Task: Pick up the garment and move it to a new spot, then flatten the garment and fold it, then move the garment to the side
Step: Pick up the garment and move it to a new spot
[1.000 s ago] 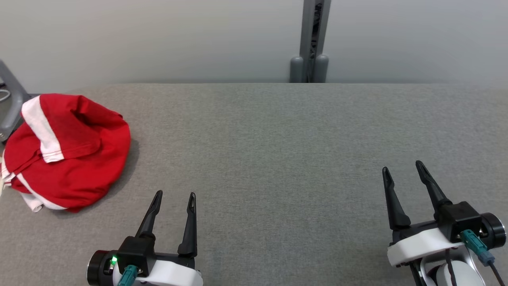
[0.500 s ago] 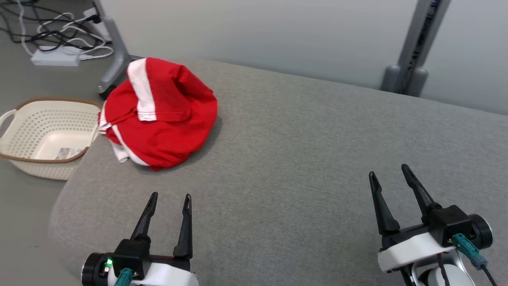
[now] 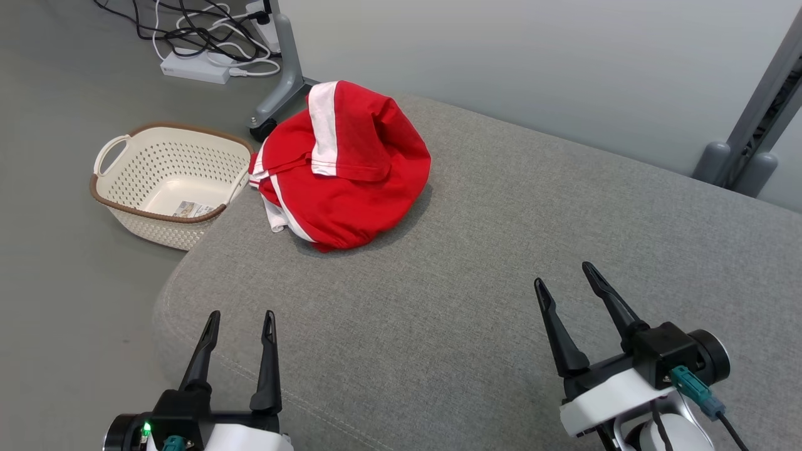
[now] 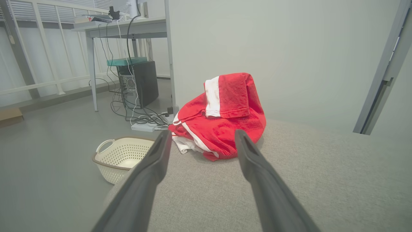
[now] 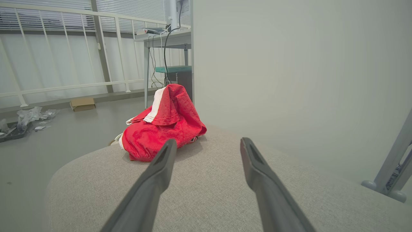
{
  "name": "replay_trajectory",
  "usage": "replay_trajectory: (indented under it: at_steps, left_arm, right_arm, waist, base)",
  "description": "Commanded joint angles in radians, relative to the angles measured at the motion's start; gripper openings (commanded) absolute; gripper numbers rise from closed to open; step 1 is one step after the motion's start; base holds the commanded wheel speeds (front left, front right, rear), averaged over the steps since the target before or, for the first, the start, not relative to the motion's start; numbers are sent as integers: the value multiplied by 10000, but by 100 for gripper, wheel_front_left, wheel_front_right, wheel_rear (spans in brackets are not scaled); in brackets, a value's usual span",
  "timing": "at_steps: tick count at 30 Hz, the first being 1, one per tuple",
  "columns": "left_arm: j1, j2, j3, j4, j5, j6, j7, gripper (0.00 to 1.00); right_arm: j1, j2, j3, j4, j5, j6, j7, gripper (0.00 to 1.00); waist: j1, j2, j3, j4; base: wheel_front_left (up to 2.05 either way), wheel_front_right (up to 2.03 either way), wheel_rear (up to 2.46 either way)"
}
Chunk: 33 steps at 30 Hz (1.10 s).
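Note:
The garment [image 3: 351, 178] is a red piece with white stripes, bunched in a heap at the far left corner of the grey padded table [image 3: 501, 263]. It also appears ahead of the fingers as the garment [image 4: 222, 119] in the left wrist view and the garment [image 5: 161, 132] in the right wrist view. My left gripper [image 3: 241, 316] hovers open near the table's near left edge, well short of the heap. My right gripper [image 3: 564, 275] stands open at the lower right, nothing between its fingers.
A cream perforated basket [image 3: 169, 181] stands on the floor just left of the table corner. Cables and a power strip [image 3: 194, 66] lie on the floor behind it, beside a grey stand foot [image 3: 279, 100]. A grey post [image 3: 752, 144] rises at the far right.
The head camera has swung left, bringing the basket, floor and cables into view and shifting the garment toward the middle. Both grippers stay open and hold nothing.

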Motion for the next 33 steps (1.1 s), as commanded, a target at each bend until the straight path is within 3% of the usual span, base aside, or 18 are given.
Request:
replay_trajectory:
  at_steps: [1,10,26,33]
  left_arm:
    - [105,42,47,-57,-50,59,-3,100]
    - [110,39,48,-213,-125,251,-3,100]
    - [14,39,47,-21,-240,140,-3,100]
    - [-413,39,180,0,-610,56,-3,100]
  right_arm:
    - [-84,-78,0,47,22,5,-53,100]
    - [-432,-77,235,341,53,5,-53,100]
    - [-163,-77,25,286,-31,5,-53,100]
    - [-248,-80,-150,104,-518,5,-53,100]
  waist:
    - [0,0,13,9]
    - [0,0,50,19]
    - [0,0,-24,-69]
    - [0,0,594,-31]
  base:
    - [0,0,0]
    - [0,0,0]
    - [0,0,0]
    - [0,0,0]
